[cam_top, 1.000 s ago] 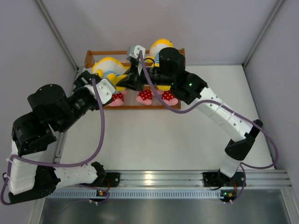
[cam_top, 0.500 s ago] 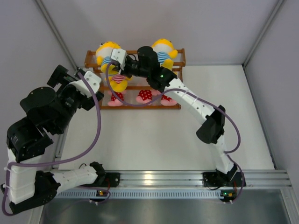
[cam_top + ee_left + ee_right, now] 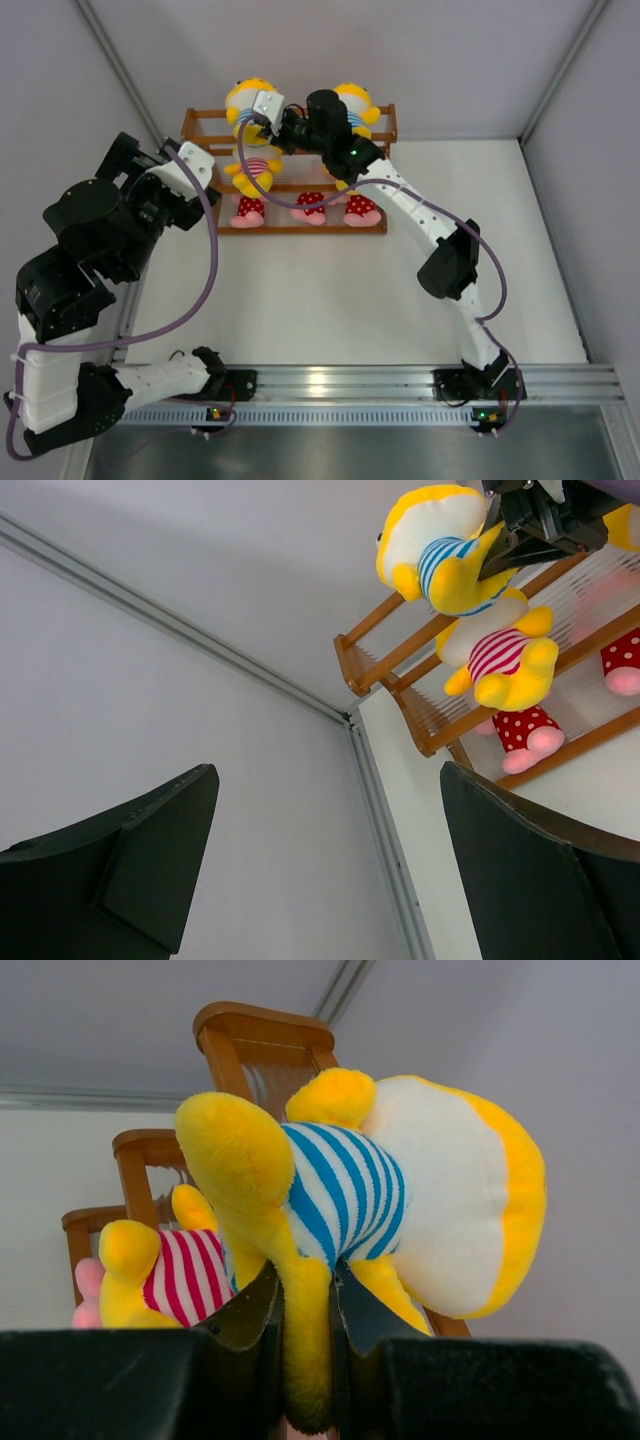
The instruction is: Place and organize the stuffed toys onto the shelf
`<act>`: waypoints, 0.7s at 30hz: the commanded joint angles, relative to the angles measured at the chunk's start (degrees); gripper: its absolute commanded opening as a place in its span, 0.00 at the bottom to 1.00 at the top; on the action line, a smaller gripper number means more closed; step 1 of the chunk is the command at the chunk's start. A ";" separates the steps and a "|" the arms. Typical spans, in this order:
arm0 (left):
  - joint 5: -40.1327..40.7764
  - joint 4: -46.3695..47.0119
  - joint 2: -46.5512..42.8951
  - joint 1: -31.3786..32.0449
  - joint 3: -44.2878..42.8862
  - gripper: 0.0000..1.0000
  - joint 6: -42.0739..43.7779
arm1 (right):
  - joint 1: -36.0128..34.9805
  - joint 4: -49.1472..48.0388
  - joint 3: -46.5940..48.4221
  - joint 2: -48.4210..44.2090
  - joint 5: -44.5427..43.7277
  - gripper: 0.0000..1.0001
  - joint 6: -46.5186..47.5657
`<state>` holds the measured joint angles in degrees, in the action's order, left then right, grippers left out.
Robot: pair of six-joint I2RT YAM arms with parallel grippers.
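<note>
My right gripper [image 3: 305, 1332] is shut on a limb of a yellow stuffed toy in a blue-striped shirt [image 3: 370, 1200], holding it over the top left of the brown wooden shelf [image 3: 205, 128]. That toy [image 3: 248, 100] hangs above a yellow toy in a pink-striped shirt [image 3: 256, 166]. A second blue-striped yellow toy [image 3: 354, 103] sits at the top right. Three pink toys in red dotted outfits [image 3: 310, 205] line the lowest tier. My left gripper [image 3: 330, 810] stands open with nothing in it, left of the shelf [image 3: 370, 670] and facing the wall corner.
Grey walls close in on the left, back and right. The shelf stands against the back wall. The right arm's forearm [image 3: 420, 215] stretches over the shelf's right end, and a purple cable [image 3: 212, 260] loops from the left arm.
My left gripper opened wide and drew back to the left, away from the shelf. My right gripper carried the blue-striped toy toward the back, over the top tier.
</note>
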<state>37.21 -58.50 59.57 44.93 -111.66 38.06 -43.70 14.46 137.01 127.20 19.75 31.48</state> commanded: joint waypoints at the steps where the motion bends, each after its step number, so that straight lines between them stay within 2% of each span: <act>1: 1.46 2.78 1.34 -0.28 -0.93 0.98 -0.53 | 0.20 -4.26 3.00 1.47 -0.14 0.00 -1.07; 14: 1.72 2.78 2.04 -0.28 -0.58 0.98 0.17 | -0.59 -3.39 3.00 2.62 -3.75 0.00 -5.65; 21: 2.08 2.78 1.86 -0.28 0.12 0.98 0.43 | -1.38 -7.42 2.73 2.62 -2.69 0.00 -9.60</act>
<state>37.80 -58.48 61.65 44.93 -111.61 38.15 -44.23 11.44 137.05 128.97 17.37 24.27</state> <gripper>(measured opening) 0.984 0.118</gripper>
